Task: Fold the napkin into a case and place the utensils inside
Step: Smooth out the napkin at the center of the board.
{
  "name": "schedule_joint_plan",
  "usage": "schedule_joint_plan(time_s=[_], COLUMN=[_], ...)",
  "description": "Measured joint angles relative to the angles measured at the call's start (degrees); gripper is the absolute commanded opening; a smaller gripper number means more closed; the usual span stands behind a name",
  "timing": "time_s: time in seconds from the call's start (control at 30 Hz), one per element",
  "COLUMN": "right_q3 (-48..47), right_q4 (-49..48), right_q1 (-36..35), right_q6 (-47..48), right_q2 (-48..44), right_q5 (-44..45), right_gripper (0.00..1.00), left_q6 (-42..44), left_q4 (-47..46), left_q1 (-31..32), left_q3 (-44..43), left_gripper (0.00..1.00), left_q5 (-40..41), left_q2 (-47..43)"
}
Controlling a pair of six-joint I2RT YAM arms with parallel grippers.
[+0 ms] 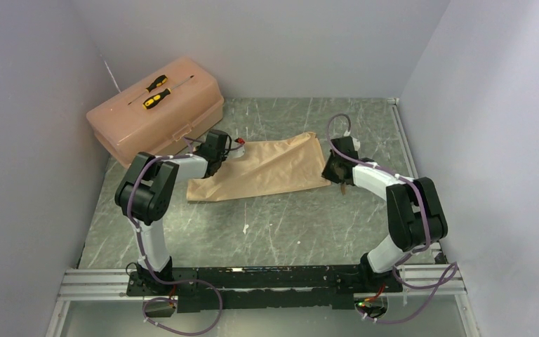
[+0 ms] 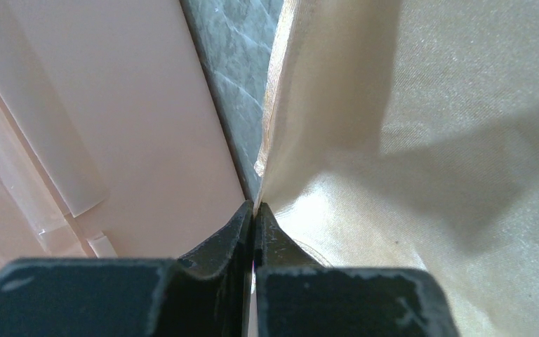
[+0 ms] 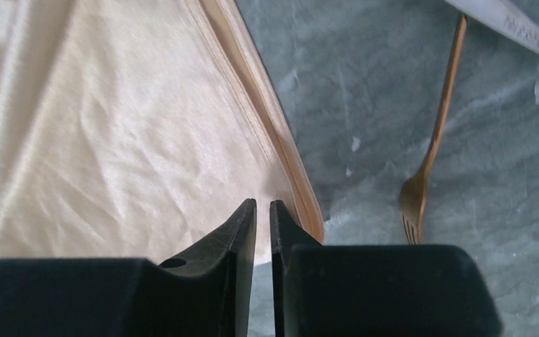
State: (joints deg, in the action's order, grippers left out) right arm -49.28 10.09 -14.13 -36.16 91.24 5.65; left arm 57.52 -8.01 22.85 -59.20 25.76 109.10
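The right wrist view best shows the one fork [image 3: 438,119] on the desk [image 3: 393,84] beside the single napkin [image 1: 274,168], whose left edge the left pincer [image 2: 255,210] clamps; the right pincer [image 3: 263,210] is nearly together, its grip unclear.

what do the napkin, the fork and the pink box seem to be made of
Napkin: satin-like woven cloth, peach-tan with a soft sheen; it creases and drapes. Fork: probably metal, thin, dull gold-brown, with a faint glint along the handle. Pink box: likely rigid moulded plastic, smooth and semi-matte, with crisp edges.
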Motion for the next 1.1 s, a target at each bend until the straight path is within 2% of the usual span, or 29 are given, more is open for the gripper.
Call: schedule_joint_plan(time_s=[0.13,0.23,0.27,0.57,0.67,0.77,0.83,0.93,1.1], right_q3=[3.0,5.1,5.6,11.3,11.5,9.9,7.3,2.2,-4.5], right_q4=[0.9,1.9,2.1,6.8,9.0,10.5,10.3,8.5,3.8], right_q1=[0.0,0.0,0.0,0.0,0.0,0.0,0.0,0.0,-1.5], right_q6=[-0.1,-0.2,-0.3,-1.0,-1.1,-1.1,-1.2,-1.0,-0.9], right_q2=[-2.1,-4.7,-5.4,-10.8,-13.0,-15.3,-15.7,-13.4,-3.7], right_q5=[-0.2,-0.5,-0.5,-0.9,-1.2,-1.2,-1.3,-1.6,-1.7], right_gripper=[0.10,0.06,0.05,0.06,0.11,0.25,0.26,0.26,0.25], left_q6=[-1.1,-2.7,-3.6,-11.8,-14.8,-18.2,-19.8,-21.6,-23.7], left_q4=[1.9,5.0,6.7,20.6,24.5,28.1,28.8,28.8,30.7], left_q1=[0.0,0.1,0.1,1.5,4.4,7.9,9.8,12.1,12.5], left_q3=[0.0,-0.7,-1.3,-11.1,-14.5,-19.1,-22.0,-24.1,-23.5], left_gripper=[0.25,0.42,0.45,0.49,0.49,0.48,0.48,0.48,0.48], left_q5=[-0.2,-0.8,-1.2,-6.5,-9.4,-12.8,-14.4,-16.2,-17.4], left_q2=[-1.1,-2.1,-2.4,-6.6,-7.1,-6.0,-4.1,-0.6,3.0])
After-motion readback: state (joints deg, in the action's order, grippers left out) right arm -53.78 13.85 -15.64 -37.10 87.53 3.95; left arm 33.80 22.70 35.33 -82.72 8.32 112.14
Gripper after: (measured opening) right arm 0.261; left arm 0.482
